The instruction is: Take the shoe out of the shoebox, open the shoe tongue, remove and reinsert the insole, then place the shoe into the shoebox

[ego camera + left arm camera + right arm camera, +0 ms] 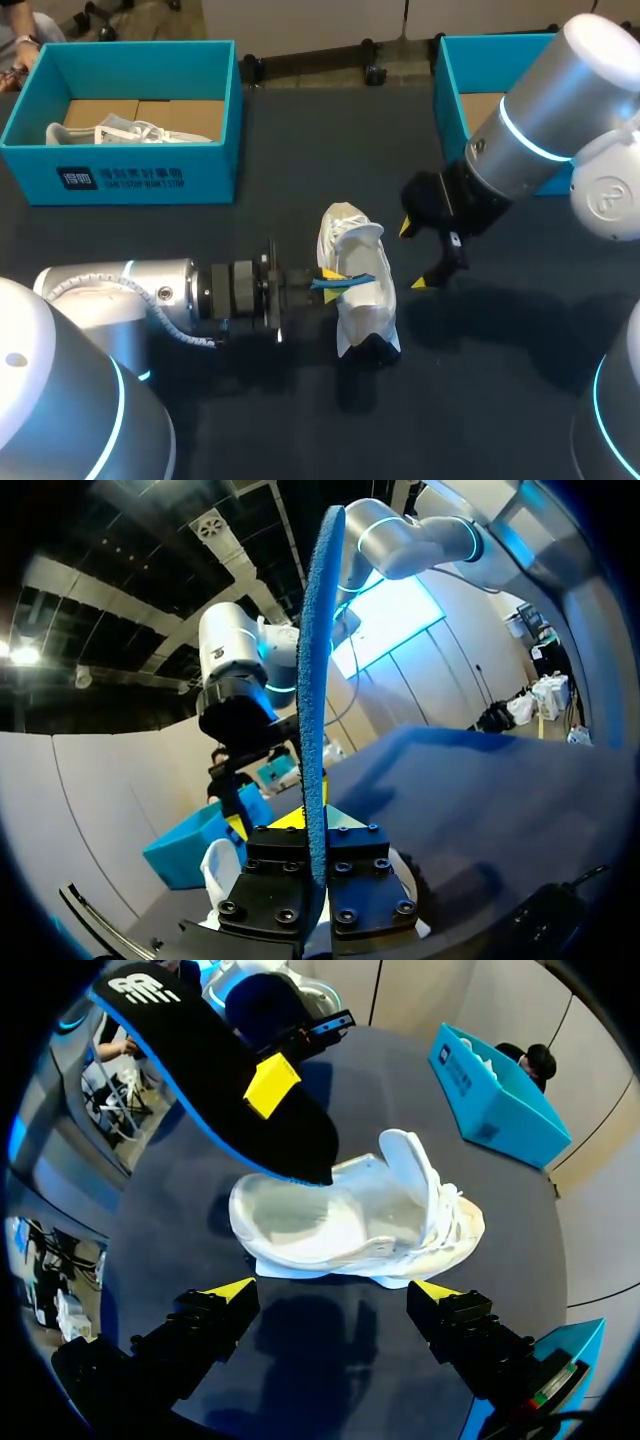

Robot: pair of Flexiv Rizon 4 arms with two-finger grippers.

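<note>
white shoe [358,285] sits on the dark table [520,380], tongue raised so its mouth is free. left gripper [328,282] clenches the black insole [180,1050], one end over that mouth, probably for reinserting. right gripper [413,256] hangs spread just beside the shoe.

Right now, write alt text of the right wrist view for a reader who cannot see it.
A white shoe lies on the dark table ahead of the open right gripper, its tongue lifted up. The left gripper holds a black, blue-edged insole slanted above it, the lower end at the shoe's opening. A teal shoebox stands beyond.
</note>
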